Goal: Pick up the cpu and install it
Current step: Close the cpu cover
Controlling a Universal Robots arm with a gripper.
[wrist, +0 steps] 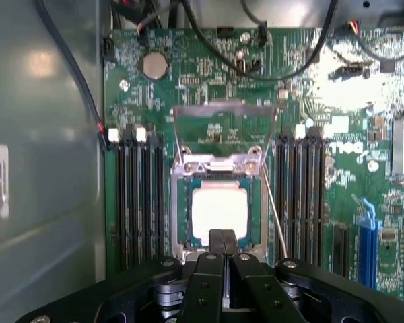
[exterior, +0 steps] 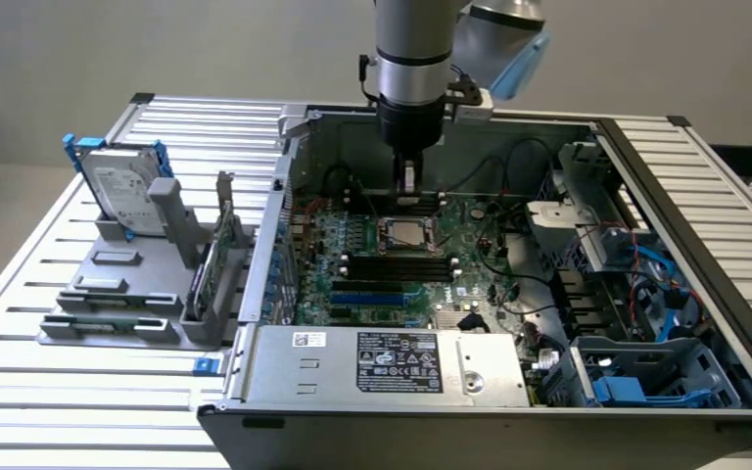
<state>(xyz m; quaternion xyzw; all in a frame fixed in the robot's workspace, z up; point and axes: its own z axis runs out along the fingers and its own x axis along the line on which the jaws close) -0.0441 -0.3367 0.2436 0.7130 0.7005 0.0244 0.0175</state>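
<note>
Over the open computer case [exterior: 481, 436], the gripper [exterior: 407, 199] hangs with fingers [wrist: 217, 243] pressed together on nothing, tips by the edge of the cpu [wrist: 219, 212] (seated in the motherboard socket [wrist: 182, 219], retaining frame [wrist: 219, 163] raised).

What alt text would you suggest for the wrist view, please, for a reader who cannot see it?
The shut end effector points at one edge of the cpu, which lies in its socket on a green motherboard. The socket's metal frame stands hinged open, with dark memory slots on both sides.
</note>
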